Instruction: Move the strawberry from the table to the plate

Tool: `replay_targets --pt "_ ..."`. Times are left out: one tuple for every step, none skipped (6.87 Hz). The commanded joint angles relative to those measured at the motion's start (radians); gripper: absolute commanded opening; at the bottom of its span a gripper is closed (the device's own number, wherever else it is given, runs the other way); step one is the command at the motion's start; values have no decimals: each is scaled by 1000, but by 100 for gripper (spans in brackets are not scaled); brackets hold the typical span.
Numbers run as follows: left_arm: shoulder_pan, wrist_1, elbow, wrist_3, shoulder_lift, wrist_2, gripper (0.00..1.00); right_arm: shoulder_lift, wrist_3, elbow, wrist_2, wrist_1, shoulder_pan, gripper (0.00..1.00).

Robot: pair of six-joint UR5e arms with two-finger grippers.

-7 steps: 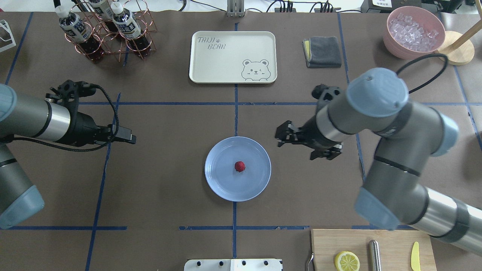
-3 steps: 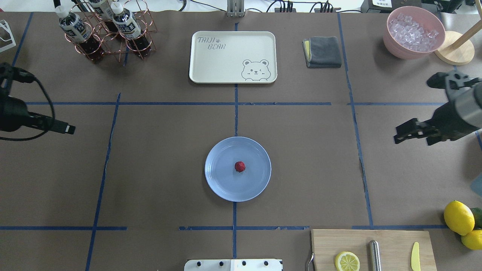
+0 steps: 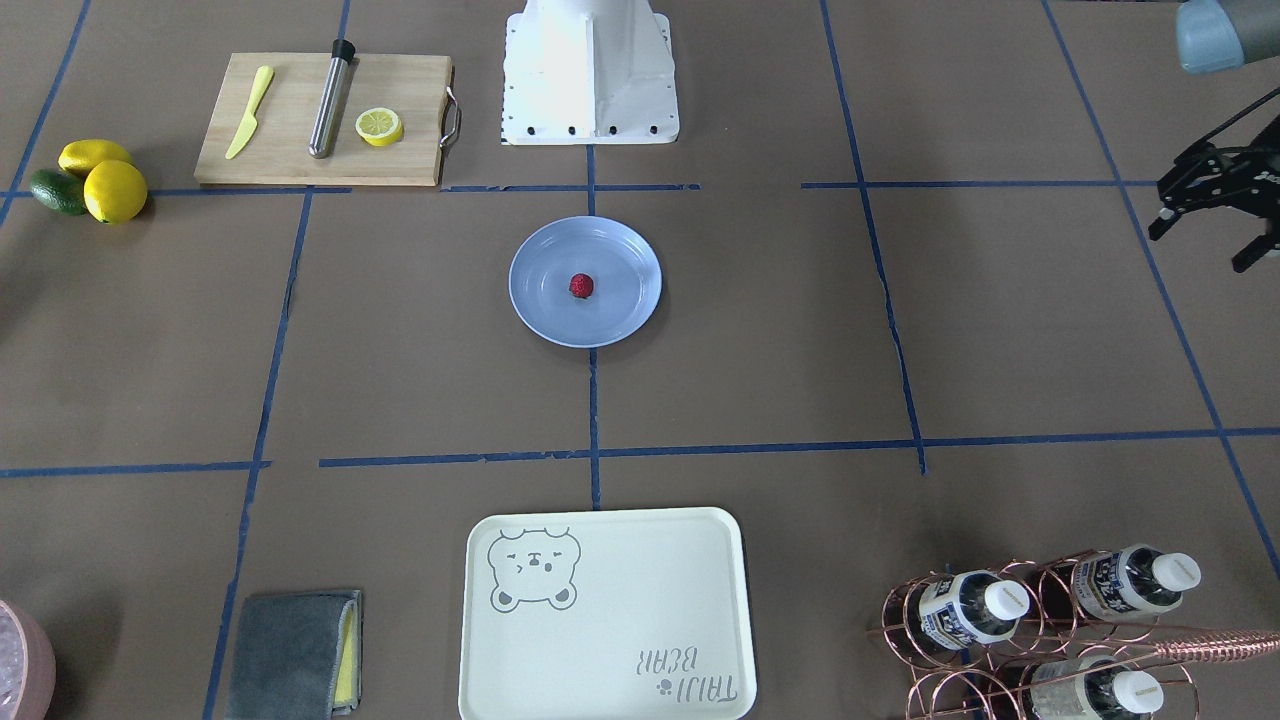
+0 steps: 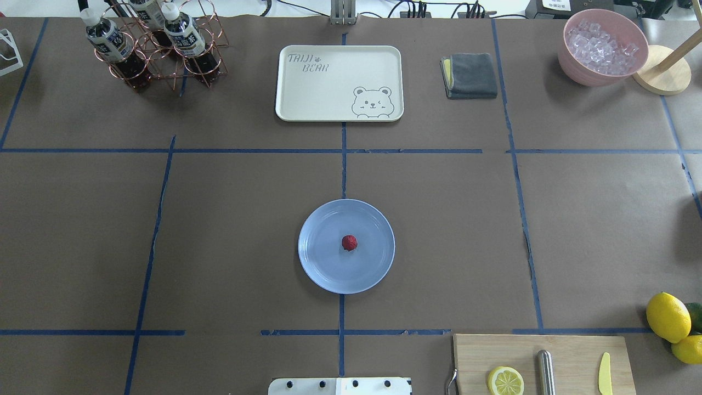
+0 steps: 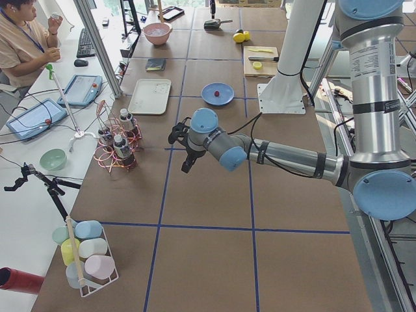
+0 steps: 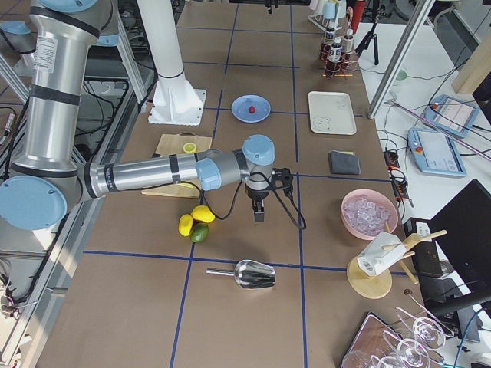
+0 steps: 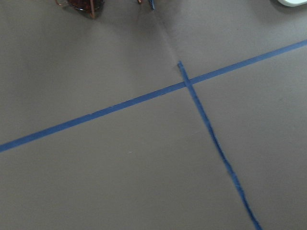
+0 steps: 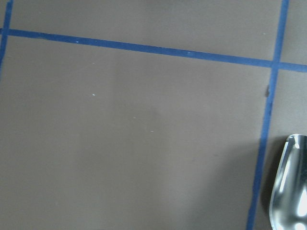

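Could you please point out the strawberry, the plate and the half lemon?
strawberry [image 4: 349, 242], overhead view, its top
plate [image 4: 318, 247], overhead view, bare left floor
half lemon [image 4: 505, 381], overhead view, cut face

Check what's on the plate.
Only the strawberry, sitting near the middle of the plate. The rest of the plate's surface shows bare. The small patch under the berry is covered and can't be seen.

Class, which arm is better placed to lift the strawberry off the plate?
Probably left, marginally: the left hand shows in the front-facing view; the right hand is past the lemons.
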Motion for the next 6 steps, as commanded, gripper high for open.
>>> replay_targets --pt "-179 377 11 304 -88 27 100 9 -131 -38 32 -100 116 100" --pt "-183 491 12 304 -121 52 100 8 -145 -38 32 -106 120 100" --pt "-184 519 9 301 -109 53 100 5 -144 -37 31 -100 120 100" --pt "-184 516 41 301 -101 50 100 8 -128 -40 28 -97 118 100" --pt "-183 512 82 306 -101 50 100 11 -128 -35 32 -100 118 100" --pt "-181 500 124 312 -103 44 100 11 -127 -37 34 -104 118 100"
